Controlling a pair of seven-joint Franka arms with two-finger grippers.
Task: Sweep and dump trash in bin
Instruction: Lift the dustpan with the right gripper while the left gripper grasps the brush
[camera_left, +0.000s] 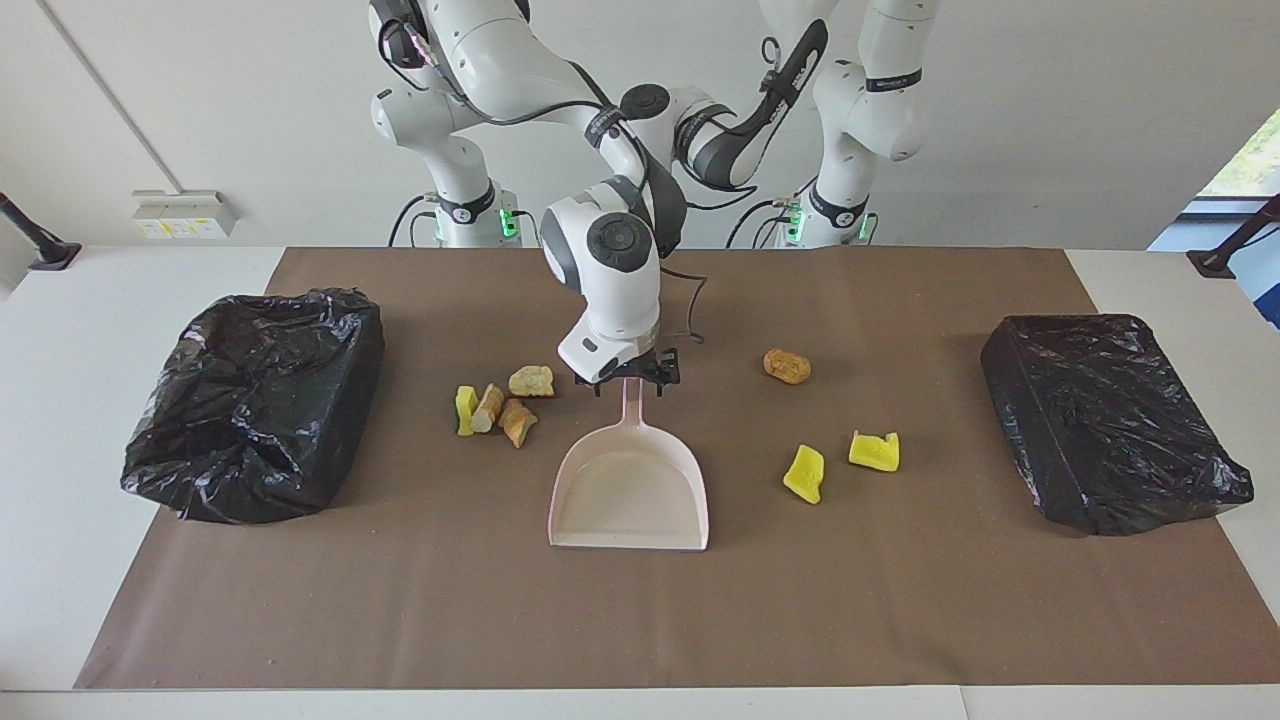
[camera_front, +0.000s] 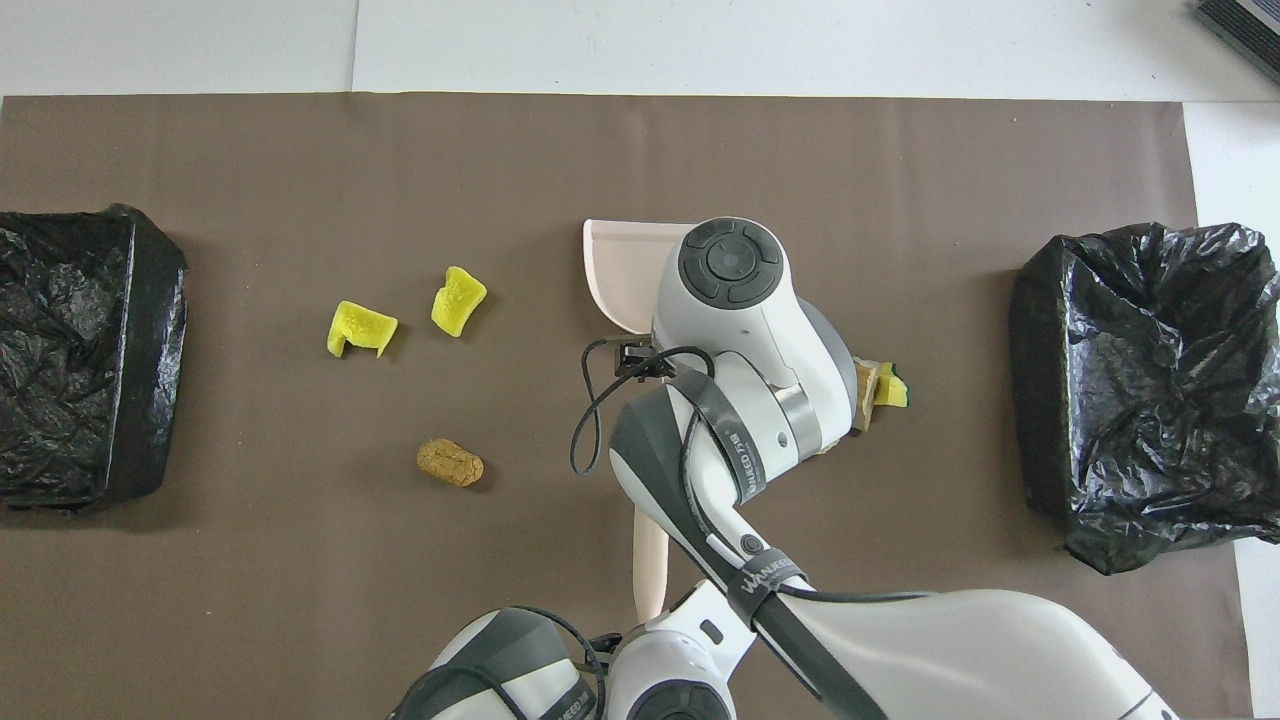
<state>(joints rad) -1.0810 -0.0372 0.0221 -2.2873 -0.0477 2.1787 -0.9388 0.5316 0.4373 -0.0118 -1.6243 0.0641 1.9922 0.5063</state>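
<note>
Brown paper covers the middle of a white worktop (camera_left: 60, 400), and on it lies the trash. Four small chunks, one bright yellow foam and three tan bread-like lumps (camera_left: 497, 405), huddle just beside the dustpan's handle toward the right arm's end. A brown oval lump (camera_left: 787, 366) and two yellow foam pieces (camera_left: 805, 473) (camera_left: 874, 451) lie apart toward the left arm's end, the lump nearer to the robots.

Between the two groups sits the pale pink plastic dustpan (camera_left: 630, 490), mouth pointing away from the robots. The right pincer (camera_left: 628, 378) is open above the tip of its handle, still too high to straddle it. From overhead that arm's wrist covers most of the pan and the huddle.

The left pincer (camera_front: 632, 632) is pressed together on a pale cream rod-shaped handle (camera_front: 650, 550); the right arm hides it in the facing view.

Black-bag-lined bins stand at the right arm's end (camera_left: 255, 400) and the left arm's end (camera_left: 1110, 420).
</note>
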